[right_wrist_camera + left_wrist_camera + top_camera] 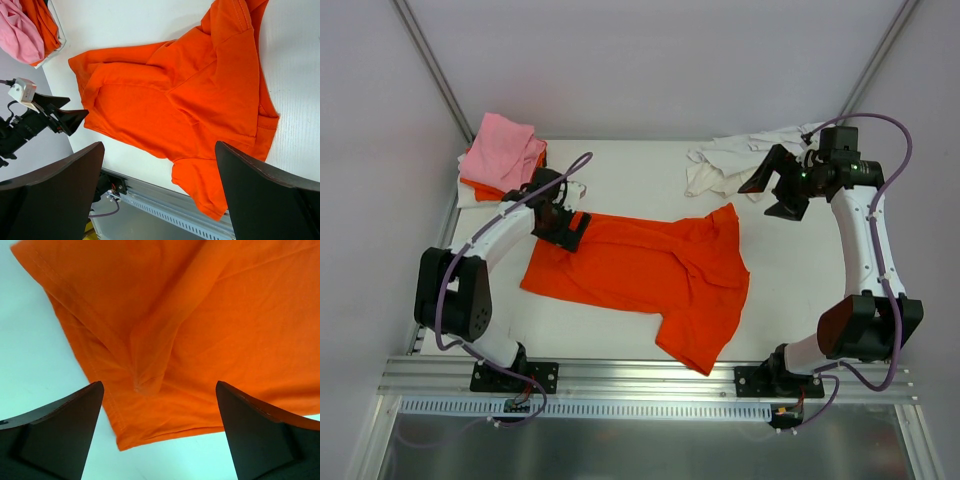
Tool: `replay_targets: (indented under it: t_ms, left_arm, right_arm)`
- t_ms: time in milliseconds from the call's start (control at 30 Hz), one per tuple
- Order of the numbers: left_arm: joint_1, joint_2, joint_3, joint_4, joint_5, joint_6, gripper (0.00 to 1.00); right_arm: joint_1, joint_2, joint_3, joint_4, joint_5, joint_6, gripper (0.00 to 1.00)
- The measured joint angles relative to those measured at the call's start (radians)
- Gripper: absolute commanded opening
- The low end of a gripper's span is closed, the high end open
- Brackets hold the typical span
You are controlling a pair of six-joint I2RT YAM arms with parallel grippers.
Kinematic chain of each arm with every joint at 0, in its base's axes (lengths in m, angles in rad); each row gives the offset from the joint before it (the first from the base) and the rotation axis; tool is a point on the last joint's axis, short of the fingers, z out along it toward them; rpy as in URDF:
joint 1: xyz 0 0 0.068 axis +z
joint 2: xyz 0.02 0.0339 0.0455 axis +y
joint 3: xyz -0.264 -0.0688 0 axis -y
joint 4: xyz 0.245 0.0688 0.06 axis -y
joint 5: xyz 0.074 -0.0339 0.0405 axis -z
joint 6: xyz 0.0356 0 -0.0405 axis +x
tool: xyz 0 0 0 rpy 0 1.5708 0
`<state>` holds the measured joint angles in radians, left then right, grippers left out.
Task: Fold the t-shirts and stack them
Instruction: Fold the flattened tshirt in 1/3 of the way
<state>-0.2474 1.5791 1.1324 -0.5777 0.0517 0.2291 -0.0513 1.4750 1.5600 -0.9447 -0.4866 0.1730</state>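
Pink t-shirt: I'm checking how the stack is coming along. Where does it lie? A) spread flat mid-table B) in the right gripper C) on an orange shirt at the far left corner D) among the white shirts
C: the pink t-shirt lies on top of an orange shirt at the far left corner of the table.

The table [790, 290] holds orange t-shirt [640, 265], white t-shirt [720, 165], shirt stack [500, 155].

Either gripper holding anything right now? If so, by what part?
Nothing held: left gripper is open above a corner of the orange t-shirt; right gripper is open and empty.
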Motion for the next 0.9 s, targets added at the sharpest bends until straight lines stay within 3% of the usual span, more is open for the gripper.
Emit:
replay_targets:
  t_ms: [233,467,633,900]
  left_arm:
    - [0.000,-0.041,-0.133,0.085,0.045,-0.128,0.99]
    - [0.081,-0.235,-0.262,0.120,0.140,-0.272,0.99]
    - [0.138,-0.380,-0.301,0.106,0.146,-0.296,0.99]
    - [0.138,-0.349,-0.306,0.112,0.127,-0.333,0.99]
  right_arm:
    - [0.000,0.000,0.000,0.003,0.000,0.000,1.00]
    - [0.000,-0.010,-0.019,0.014,0.002,-0.002,0.99]
    - [0.001,-0.047,-0.088,0.020,0.005,-0.002,0.99]
    - [0.001,-0.090,-0.133,0.033,0.007,-0.002,0.99]
